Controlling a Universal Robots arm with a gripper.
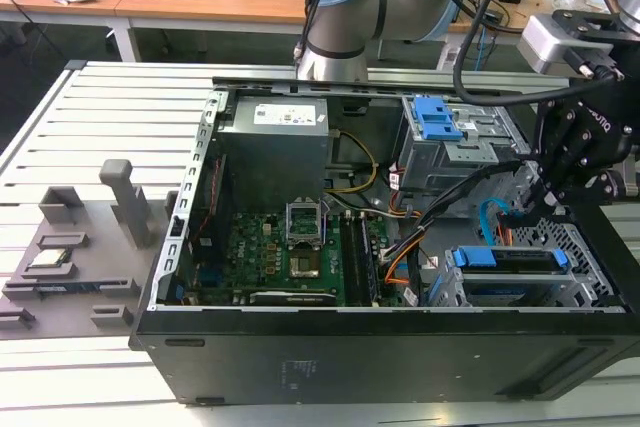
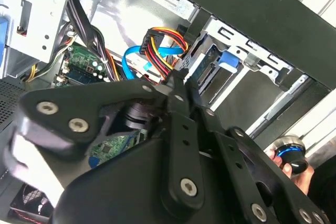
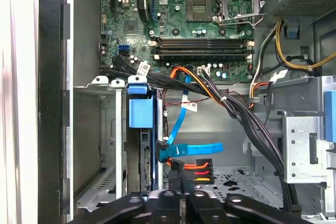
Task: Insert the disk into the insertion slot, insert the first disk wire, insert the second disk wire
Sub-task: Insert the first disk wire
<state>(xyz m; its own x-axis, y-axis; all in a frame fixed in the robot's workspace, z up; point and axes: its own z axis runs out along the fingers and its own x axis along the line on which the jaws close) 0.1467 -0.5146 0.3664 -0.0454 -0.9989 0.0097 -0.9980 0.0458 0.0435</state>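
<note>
The disk (image 1: 505, 259), a drive in a bright blue carrier, sits inside the insertion slot (image 1: 560, 292), a perforated metal cage at the exterior view's right. In the first wrist view the disk (image 3: 147, 161) stands edge-on with its blue tab uppermost. A flat blue wire (image 3: 191, 149) ends in a plug pressed against the disk's edge. My gripper (image 3: 179, 196) is shut on the black plug of a red, orange and yellow wire (image 3: 193, 169), just beside the disk. The second wrist view shows the same gripper (image 2: 177, 85) pinched together, with the coloured wire (image 2: 165, 45) above it.
A larger grey cage with blue latches (image 1: 445, 132) stands behind the slot. Black cable bundles (image 3: 247, 124) cross the case above the motherboard (image 1: 290, 257). A person's hand (image 2: 296, 169) holds a round black and blue knob outside the case wall.
</note>
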